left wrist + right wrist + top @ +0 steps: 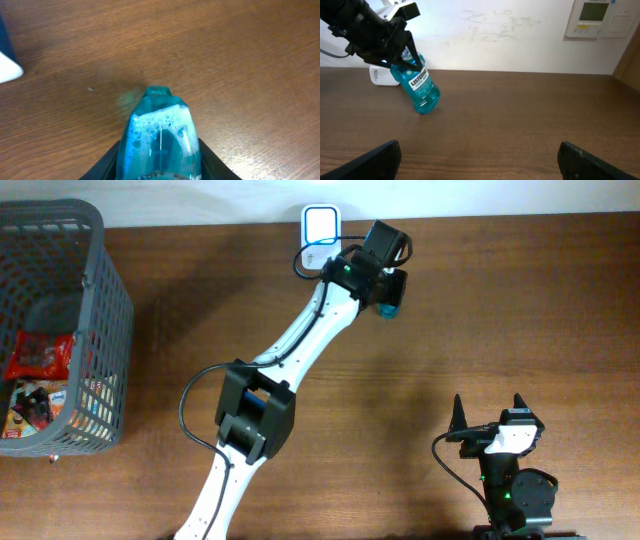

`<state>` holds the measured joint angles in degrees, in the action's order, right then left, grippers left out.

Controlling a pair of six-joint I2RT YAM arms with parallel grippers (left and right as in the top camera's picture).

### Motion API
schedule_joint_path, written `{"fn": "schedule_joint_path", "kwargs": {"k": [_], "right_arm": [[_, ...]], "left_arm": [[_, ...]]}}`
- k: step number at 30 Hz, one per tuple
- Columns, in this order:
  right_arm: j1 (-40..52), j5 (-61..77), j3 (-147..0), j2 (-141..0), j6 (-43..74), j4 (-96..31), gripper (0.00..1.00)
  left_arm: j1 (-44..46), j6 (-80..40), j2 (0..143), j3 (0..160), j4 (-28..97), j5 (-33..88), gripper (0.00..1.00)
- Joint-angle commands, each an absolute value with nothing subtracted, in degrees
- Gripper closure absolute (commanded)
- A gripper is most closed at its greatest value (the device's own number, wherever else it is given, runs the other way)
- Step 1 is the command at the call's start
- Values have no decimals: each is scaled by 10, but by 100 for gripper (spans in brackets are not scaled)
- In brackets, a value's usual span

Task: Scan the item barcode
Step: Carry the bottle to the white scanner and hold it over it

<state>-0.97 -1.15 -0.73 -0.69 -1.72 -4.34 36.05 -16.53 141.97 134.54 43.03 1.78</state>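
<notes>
One blue bottle (420,85) hangs tilted in the L gripper (388,290), which squeezes it tight, right by the white scanner (320,225). R gripper (488,406) is spread wide w/ nothing in it, well apart. Basket (112,280) at far left.

top-down overhead, two low wrist views, shared bottle (420,86)

Our left gripper (386,292) hangs just beside the white scanner (320,225), a blue bottle (390,311) beneath it; our right gripper (489,406) rests spread wide.
</notes>
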Motion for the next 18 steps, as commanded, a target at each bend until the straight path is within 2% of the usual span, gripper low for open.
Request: {"fn": "schedule_joint_path", "kwargs": {"k": [1, 5, 6, 8, 11, 18], "right_arm": [[-12, -20, -3, -4, -17, -46, 2], [-12, -20, -3, -4, -17, -46, 2], [-12, -20, -3, -4, -17, -46, 1], [-12, -20, -3, -4, -17, -46, 2], [-12, -20, -3, -4, -17, -46, 2], [-12, -20, -3, -4, -17, -46, 1]], "left_arm": [[365, -173, 1417, 1359, 427, 6, 78], [365, -173, 1422, 1359, 426, 0, 61], [365, -173, 1422, 1359, 424, 0, 53], [365, -173, 1422, 1359, 419, 0, 43], [365, -173, 1422, 1360, 402, 0, 37], [366, -173, 1422, 1360, 390, 2, 37]]}}
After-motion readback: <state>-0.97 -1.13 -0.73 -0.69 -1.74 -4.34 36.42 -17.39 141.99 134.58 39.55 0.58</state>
